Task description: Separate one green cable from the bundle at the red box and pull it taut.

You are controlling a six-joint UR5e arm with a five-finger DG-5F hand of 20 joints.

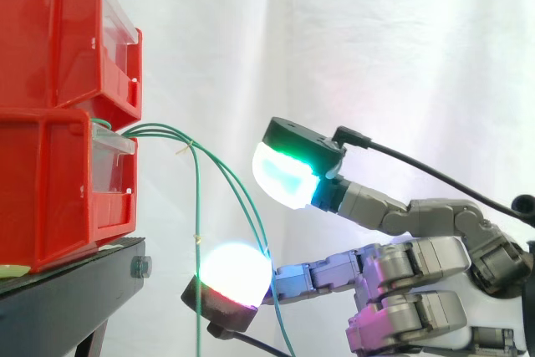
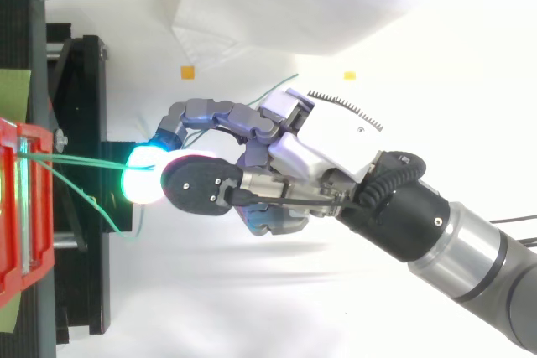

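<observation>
The hand (image 1: 418,265) goes first: grey jointed links, two fingers reaching left, the rest folded under the palm.

Pads: two, thick and rounded, black-backed. Upper pad (image 1: 284,175) glows green and white; lower pad (image 1: 236,272) glows white with a red rim. They stand apart with a clear gap between them, and nothing is pinched.

Cables (image 1: 198,198): thin, green, smooth. Three strands counted in the side view, all leaving the front of the lower bin (image 1: 50,190). One hangs straight down. Two arc right and drop through the gap, passing the lower pad's edge; touching or just beside, cannot tell. All slack.

Bins (image 1: 50,39): two, red moulded plastic, stacked, each with a clear front panel (image 1: 117,152). Both rest on a black stand (image 1: 67,298), matte and flat-topped.

Behind everything is a white curtain (image 1: 376,39) in soft folds.
</observation>
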